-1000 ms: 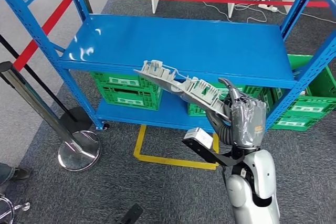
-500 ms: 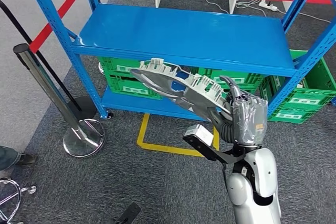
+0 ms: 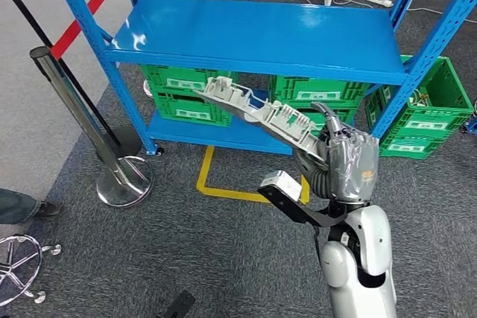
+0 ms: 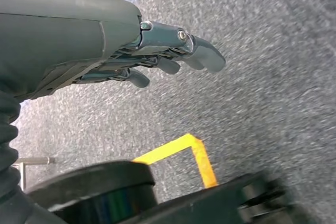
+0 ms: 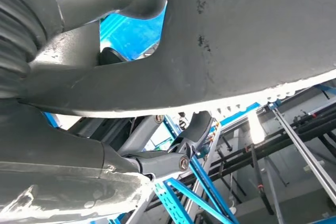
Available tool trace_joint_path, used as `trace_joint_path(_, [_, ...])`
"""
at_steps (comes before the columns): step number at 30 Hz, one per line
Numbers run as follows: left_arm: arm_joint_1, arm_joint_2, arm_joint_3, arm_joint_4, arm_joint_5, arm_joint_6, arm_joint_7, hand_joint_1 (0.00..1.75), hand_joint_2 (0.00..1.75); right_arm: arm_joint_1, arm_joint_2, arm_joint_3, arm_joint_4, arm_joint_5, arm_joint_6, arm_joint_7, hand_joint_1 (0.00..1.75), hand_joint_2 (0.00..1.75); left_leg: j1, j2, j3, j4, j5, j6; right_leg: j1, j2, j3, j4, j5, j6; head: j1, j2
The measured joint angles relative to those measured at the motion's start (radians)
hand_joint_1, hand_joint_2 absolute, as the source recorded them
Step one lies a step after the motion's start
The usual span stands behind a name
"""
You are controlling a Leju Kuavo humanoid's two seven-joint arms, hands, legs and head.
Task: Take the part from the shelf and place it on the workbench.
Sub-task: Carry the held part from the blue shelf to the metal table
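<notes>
My right hand (image 3: 343,165) grips one end of a long grey plastic part (image 3: 258,109) with ribbed clips along its top. The part sticks out to the left, in the air in front of the blue shelf (image 3: 253,35), level with the gap under its upper board. In the right wrist view the part's dark underside (image 5: 245,40) lies across my right hand (image 5: 158,161), fingers curled beneath it. My left hand (image 4: 158,51) hangs over the grey carpet with its fingers stretched out and nothing in them.
Green crates (image 3: 185,102) sit on the shelf's lower board and another crate (image 3: 427,117) stands at its right. A chrome stanchion (image 3: 124,180) with red tape (image 3: 79,24) stands at the left. Yellow floor marking (image 3: 225,191) lies before the shelf. A person's shoe (image 3: 22,206) and a chair base (image 3: 19,262) are at far left.
The whole picture has shifted, so the camera has moved relative to the shelf. The part stays in my right hand, held out to the left as before.
</notes>
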State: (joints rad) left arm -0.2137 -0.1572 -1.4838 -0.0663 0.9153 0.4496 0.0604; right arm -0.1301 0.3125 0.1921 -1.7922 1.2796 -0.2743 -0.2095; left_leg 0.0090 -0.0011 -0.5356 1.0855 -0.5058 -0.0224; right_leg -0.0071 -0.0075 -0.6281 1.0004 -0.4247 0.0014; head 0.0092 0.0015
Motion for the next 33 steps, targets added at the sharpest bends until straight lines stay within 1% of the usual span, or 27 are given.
trace_joint_path(1, [-0.001, 0.000, 0.000, 0.000, 0.002, 0.000, 0.000, 0.00, 1.75, -0.002, 0.002, 0.001, 0.000, 0.001, 0.001, 0.001, 1.75, 1.75, -0.002, -0.001, 0.036, -0.055, -0.012, 0.005, 0.001, 0.000, -0.008, 0.005, 0.007, 0.005, 0.000, 0.000])
trace_joint_path(2, [-0.002, 0.000, 0.000, 0.000, 0.004, -0.001, 0.000, 0.00, 1.75, -0.005, 0.005, 0.001, 0.000, 0.002, 0.002, 0.001, 1.75, 1.75, -0.004, -0.001, 0.054, -0.088, -0.025, 0.011, 0.001, 0.000, -0.013, 0.007, 0.016, 0.011, 0.000, 0.000])
trace_joint_path(4, [-0.001, 0.000, 0.000, 0.000, 0.011, -0.002, 0.000, 0.00, 1.75, -0.008, 0.008, 0.003, 0.000, 0.002, 0.002, 0.002, 1.75, 1.75, -0.006, 0.000, 0.049, -0.101, -0.016, 0.025, -0.002, -0.001, -0.019, 0.004, 0.031, 0.022, 0.000, 0.000])
trace_joint_path(5, [-0.001, 0.000, -0.001, 0.000, 0.013, -0.003, 0.000, 0.00, 1.75, -0.009, 0.009, 0.003, 0.000, 0.002, 0.003, 0.002, 1.75, 1.75, -0.006, 0.001, 0.041, -0.103, -0.006, 0.033, -0.004, 0.000, -0.025, 0.009, 0.021, 0.028, 0.000, 0.000])
trace_joint_path(6, [0.000, 0.000, -0.001, 0.000, 0.015, -0.004, 0.000, 0.00, 1.75, -0.009, 0.009, 0.003, 0.000, 0.002, 0.003, 0.003, 1.75, 1.75, -0.005, 0.003, 0.031, -0.105, 0.007, 0.041, -0.004, 0.001, -0.037, 0.028, -0.008, 0.033, 0.002, 0.000])
trace_joint_path(7, [-0.001, 0.000, -0.001, 0.000, 0.017, -0.004, 0.000, 0.00, 1.75, -0.010, 0.009, 0.003, 0.000, 0.002, 0.004, 0.003, 1.75, 1.75, -0.004, 0.005, 0.017, -0.106, 0.020, 0.047, -0.005, 0.002, -0.053, 0.067, -0.053, 0.037, 0.003, 0.000])
trace_joint_path(9, [-0.001, 0.000, -0.002, 0.000, 0.017, -0.004, 0.000, 0.00, 1.75, -0.010, 0.009, 0.002, 0.001, 0.003, 0.004, 0.005, 1.75, 1.75, -0.006, 0.006, -0.016, -0.105, 0.046, 0.054, -0.005, 0.004, -0.088, 0.195, -0.150, 0.043, 0.006, 0.000])
trace_joint_path(10, [0.000, 0.000, -0.002, 0.000, 0.018, -0.004, 0.000, 0.00, 1.75, -0.010, 0.009, 0.002, 0.001, 0.003, 0.005, 0.006, 1.75, 1.75, -0.007, 0.006, -0.034, -0.103, 0.059, 0.054, -0.005, 0.004, -0.097, 0.256, -0.172, 0.044, 0.006, 0.000])
trace_joint_path(11, [0.000, 0.000, -0.002, 0.000, 0.018, -0.004, 0.000, 0.00, 1.75, -0.010, 0.009, 0.002, 0.002, 0.003, 0.005, 0.006, 1.75, 1.75, -0.008, 0.006, -0.052, -0.102, 0.072, 0.054, -0.005, 0.004, -0.093, 0.293, -0.169, 0.045, 0.006, 0.000])
trace_joint_path(12, [0.000, 0.000, -0.002, 0.000, 0.019, -0.004, 0.000, 0.00, 1.75, -0.010, 0.009, 0.002, 0.002, 0.004, 0.006, 0.008, 1.75, 1.75, -0.009, 0.006, -0.069, -0.101, 0.084, 0.053, -0.005, 0.004, -0.074, 0.297, -0.146, 0.044, 0.006, 0.000])
trace_joint_path(13, [0.000, 0.000, -0.002, 0.000, 0.019, -0.004, 0.000, 0.00, 1.75, -0.010, 0.009, 0.002, 0.003, 0.004, 0.006, 0.008, 1.75, 1.75, -0.010, 0.006, -0.084, -0.100, 0.095, 0.051, -0.005, 0.004, -0.035, 0.264, -0.116, 0.041, 0.006, 0.000])
trace_joint_path(14, [0.000, 0.000, -0.003, 0.000, 0.020, -0.005, 0.000, 0.00, 1.75, -0.011, 0.009, 0.003, 0.004, 0.004, 0.006, 0.009, 1.75, 1.75, -0.011, 0.006, -0.096, -0.099, 0.106, 0.049, -0.005, 0.004, 0.018, 0.203, -0.096, 0.038, 0.006, 0.000])
trace_joint_path(16, [-0.001, 0.000, -0.004, 0.000, 0.025, -0.005, 0.000, 0.00, 1.75, -0.015, 0.010, 0.004, 0.004, 0.005, 0.006, 0.010, 1.75, 1.75, -0.014, 0.004, -0.114, -0.097, 0.127, 0.041, -0.002, 0.004, 0.132, 0.047, -0.105, 0.031, 0.005, 0.000])
trace_joint_path(17, [-0.001, 0.000, -0.005, 0.000, 0.027, -0.005, 0.000, 0.00, 1.75, -0.017, 0.011, 0.004, 0.004, 0.005, 0.006, 0.010, 1.75, 1.75, -0.015, 0.004, -0.119, -0.097, 0.137, 0.037, 0.000, 0.005, 0.163, -0.004, -0.117, 0.029, 0.005, 0.000])
trace_joint_path(18, [-0.001, 0.000, -0.007, 0.000, 0.030, -0.005, 0.000, 0.00, 1.75, -0.019, 0.012, 0.005, 0.005, 0.006, 0.006, 0.011, 1.75, 1.75, -0.015, 0.005, -0.123, -0.099, 0.149, 0.031, 0.002, 0.006, 0.176, -0.031, -0.125, 0.026, 0.004, 0.000])
trace_joint_path(19, [0.000, 0.000, -0.009, 0.001, 0.032, -0.004, 0.000, 0.00, 1.75, -0.020, 0.012, 0.005, 0.005, 0.006, 0.007, 0.011, 1.75, 1.75, -0.014, 0.005, -0.126, -0.102, 0.158, 0.026, 0.002, 0.005, 0.168, -0.034, -0.119, 0.020, 0.004, 0.000])
trace_joint_path(20, [0.001, 0.000, -0.011, 0.001, 0.033, -0.005, 0.000, 0.00, 1.75, -0.022, 0.012, 0.005, 0.006, 0.006, 0.007, 0.012, 1.75, 1.75, -0.013, 0.004, -0.131, -0.100, 0.153, 0.020, 0.001, 0.004, 0.159, -0.035, -0.109, 0.012, 0.004, 0.000])
trace_joint_path(21, [0.001, 0.000, -0.013, 0.001, 0.035, -0.005, 0.000, 0.00, 1.75, -0.023, 0.012, 0.005, 0.006, 0.006, 0.008, 0.012, 1.75, 1.75, -0.012, 0.004, -0.138, -0.086, 0.129, 0.014, 0.000, 0.002, 0.150, -0.035, -0.097, 0.002, 0.003, 0.000])
trace_joint_path(22, [0.002, 0.000, -0.015, 0.002, 0.036, -0.005, -0.001, 0.00, 1.75, -0.023, 0.012, 0.005, 0.007, 0.007, 0.008, 0.012, 1.75, 1.75, -0.010, 0.003, -0.149, -0.051, 0.087, 0.008, -0.002, 0.000, 0.137, -0.036, -0.083, -0.008, 0.002, 0.000])
trace_joint_path(24, [0.002, 0.001, -0.018, 0.002, 0.037, -0.005, -0.001, 0.00, 1.75, -0.024, 0.013, 0.005, 0.008, 0.007, 0.010, 0.013, 1.75, 1.75, -0.007, 0.003, -0.180, 0.078, -0.017, 0.000, -0.002, -0.001, 0.109, -0.032, -0.058, -0.017, -0.001, 0.000])
trace_joint_path(25, [0.002, 0.001, -0.019, 0.002, 0.038, -0.006, -0.001, 0.00, 1.75, -0.024, 0.013, 0.005, 0.009, 0.008, 0.010, 0.013, 1.75, 1.75, -0.005, 0.003, -0.192, 0.143, -0.048, -0.004, -0.001, -0.001, 0.091, -0.028, -0.047, -0.017, -0.001, 0.000])
trace_joint_path(26, [0.001, 0.002, -0.019, 0.002, 0.039, -0.006, -0.001, 0.00, 1.75, -0.024, 0.013, 0.005, 0.010, 0.008, 0.010, 0.013, 1.75, 1.75, -0.004, 0.003, -0.192, 0.186, -0.057, -0.006, -0.001, -0.001, 0.074, -0.023, -0.037, -0.016, -0.001, 0.000])
trace_joint_path(27, [0.001, 0.002, -0.020, 0.003, 0.039, -0.006, -0.001, 0.00, 1.75, -0.024, 0.013, 0.005, 0.011, 0.008, 0.011, 0.013, 1.75, 1.75, -0.002, 0.003, -0.176, 0.193, -0.045, -0.007, -0.001, -0.001, 0.056, -0.017, -0.029, -0.014, -0.001, 0.000])
trace_joint_path(29, [0.000, 0.003, -0.020, 0.003, 0.040, -0.007, -0.001, 0.00, 1.75, -0.024, 0.013, 0.005, 0.012, 0.008, 0.011, 0.013, 1.75, 1.75, -0.001, 0.003, -0.094, 0.105, 0.000, -0.003, -0.001, 0.000, 0.023, -0.003, -0.014, -0.008, -0.002, 0.000])
trace_joint_path(31, [-0.003, 0.003, -0.020, 0.003, 0.040, -0.007, -0.001, 0.00, 1.75, -0.025, 0.014, 0.004, 0.012, 0.008, 0.011, 0.013, 1.75, 1.75, -0.003, 0.001, 0.000, -0.029, 0.004, 0.005, 0.001, 0.001, 0.000, 0.008, 0.000, 0.002, -0.001, 0.000])
trace_joint_path(32, [-0.005, 0.003, -0.020, 0.003, 0.040, -0.006, -0.001, 0.00, 1.75, -0.025, 0.015, 0.004, 0.013, 0.008, 0.011, 0.013, 1.75, 1.75, -0.005, 0.000, 0.024, -0.070, -0.002, 0.009, 0.001, 0.001, -0.007, 0.010, 0.008, 0.007, -0.001, 0.000])
trace_joint_path(33, [-0.005, 0.003, -0.020, 0.003, 0.040, -0.006, -0.001, 0.00, 1.75, -0.025, 0.015, 0.005, 0.013, 0.008, 0.011, 0.013, 1.75, 1.75, -0.008, -0.001, 0.031, -0.090, -0.006, 0.014, 0.001, 0.000, -0.011, 0.009, 0.018, 0.012, 0.000, 0.000])
